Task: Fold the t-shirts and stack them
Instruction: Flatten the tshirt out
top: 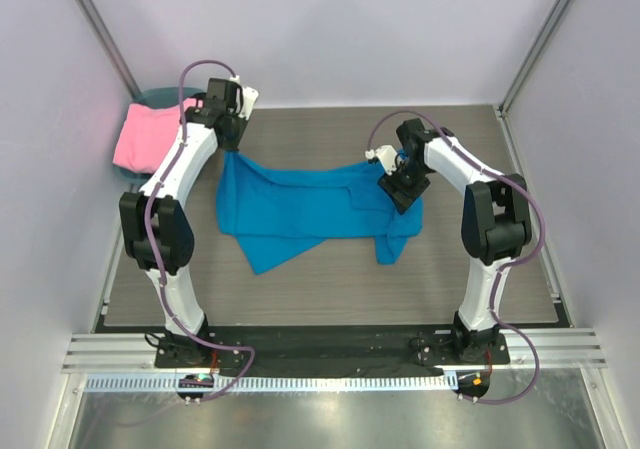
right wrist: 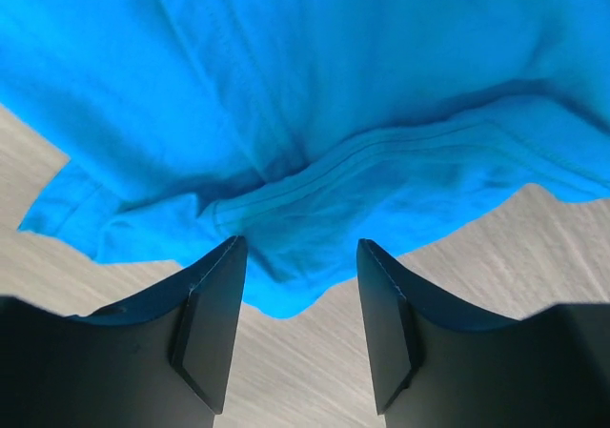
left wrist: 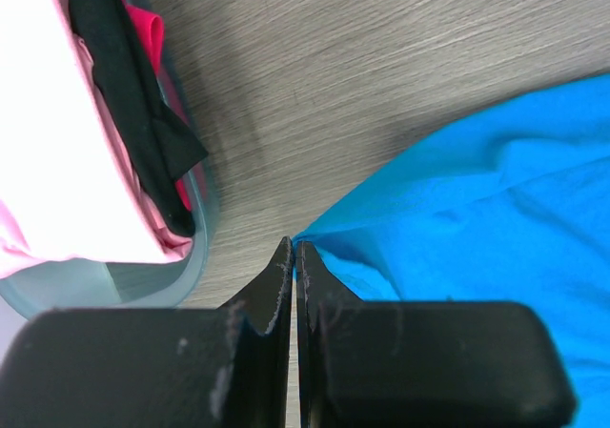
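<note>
1. A wood-grain table [top: 480,269] is seen from above, enclosed by pale walls.
2. A bright blue t-shirt [top: 300,204] is spread loosely across the middle of the table, with creases and overlapping layers along its near edge.
3. The left gripper [top: 233,149] is placed at the far left corner of the blue t-shirt. Its fingers [left wrist: 267,295] are pressed together. The corner of the blue cloth is pinched at their tips and drawn up into a point.
4. The right gripper [top: 398,187] is held over the right side of the blue t-shirt. Its 2 fingers [right wrist: 210,323] are spread apart and nothing is gripped between them. A stitched hem of the blue cloth is seen just beyond the tips, with bare table on either side of it.
5. A round teal basket [top: 165,97] is set at the far left corner of the table, near the left gripper.
6. A pink t-shirt [top: 145,137] lies folded in the basket.
7. A dark t-shirt [left wrist: 124,85] is shown in the left wrist view, lying against the pink t-shirt inside the basket.
</note>
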Controlling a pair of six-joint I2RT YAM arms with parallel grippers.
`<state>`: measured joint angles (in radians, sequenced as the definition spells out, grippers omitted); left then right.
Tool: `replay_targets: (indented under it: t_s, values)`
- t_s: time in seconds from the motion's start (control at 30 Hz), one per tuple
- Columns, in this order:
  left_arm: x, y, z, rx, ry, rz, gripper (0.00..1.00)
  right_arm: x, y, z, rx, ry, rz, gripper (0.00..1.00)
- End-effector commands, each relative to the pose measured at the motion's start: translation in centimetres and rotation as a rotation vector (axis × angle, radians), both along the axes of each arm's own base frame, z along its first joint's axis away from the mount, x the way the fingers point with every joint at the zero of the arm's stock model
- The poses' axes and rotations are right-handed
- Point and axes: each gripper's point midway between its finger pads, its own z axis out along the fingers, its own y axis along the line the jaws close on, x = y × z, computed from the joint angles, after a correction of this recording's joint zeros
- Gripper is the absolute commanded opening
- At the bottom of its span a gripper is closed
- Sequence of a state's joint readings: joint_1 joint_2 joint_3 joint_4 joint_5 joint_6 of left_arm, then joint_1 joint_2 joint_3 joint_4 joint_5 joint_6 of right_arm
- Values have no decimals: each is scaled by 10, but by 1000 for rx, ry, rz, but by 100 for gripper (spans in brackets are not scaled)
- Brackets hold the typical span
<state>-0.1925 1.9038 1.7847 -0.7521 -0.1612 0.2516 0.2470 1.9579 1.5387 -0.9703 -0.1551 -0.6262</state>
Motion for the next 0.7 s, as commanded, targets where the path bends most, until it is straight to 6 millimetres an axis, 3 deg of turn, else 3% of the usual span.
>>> replay_targets:
  t_s: [0.0,0.27,0.37,0.5,0.57,0.67]
  values:
    - [3,-2,16,-1,-51,-12,0,-10,7,10,28,38,9,55]
    - [6,-6,16,-4,-55,-17,0,-37,3,-3,19,139,4,54]
    - [6,-8,15,-5,-55,-21,0,-33,0,-8,2,135,-17,40]
    - [6,-8,15,-3,-56,-19,0,-25,-6,-10,-41,96,-51,7]
    - [7,-7,16,-2,-59,-16,0,-22,-10,-3,-50,62,-67,1]
    - [7,-3,22,15,-75,-9,0,-13,-30,20,-72,-52,-129,1]
